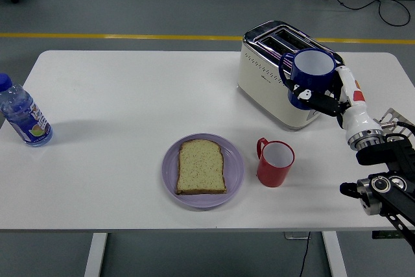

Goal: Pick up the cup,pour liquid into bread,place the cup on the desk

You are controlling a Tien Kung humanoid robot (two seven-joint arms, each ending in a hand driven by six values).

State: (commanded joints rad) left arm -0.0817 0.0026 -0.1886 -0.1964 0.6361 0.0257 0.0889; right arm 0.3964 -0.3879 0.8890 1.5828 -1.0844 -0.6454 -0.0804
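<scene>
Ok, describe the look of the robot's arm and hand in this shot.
Only the right arm shows: black jointed links with a black cable looping beside them, a silver wrist ring, and a white forearm shell bearing an orange-red mark. The right hand has black fingers with white patches.

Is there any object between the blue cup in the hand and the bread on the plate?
Mostly no. The blue cup is held raised in front of the toaster; only the red cup stands near the way to the bread.

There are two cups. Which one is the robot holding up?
The blue cup. The right hand grips it in front of the toaster, with its opening facing up. The red cup stands alone on the table, beside the bread plate.
</scene>
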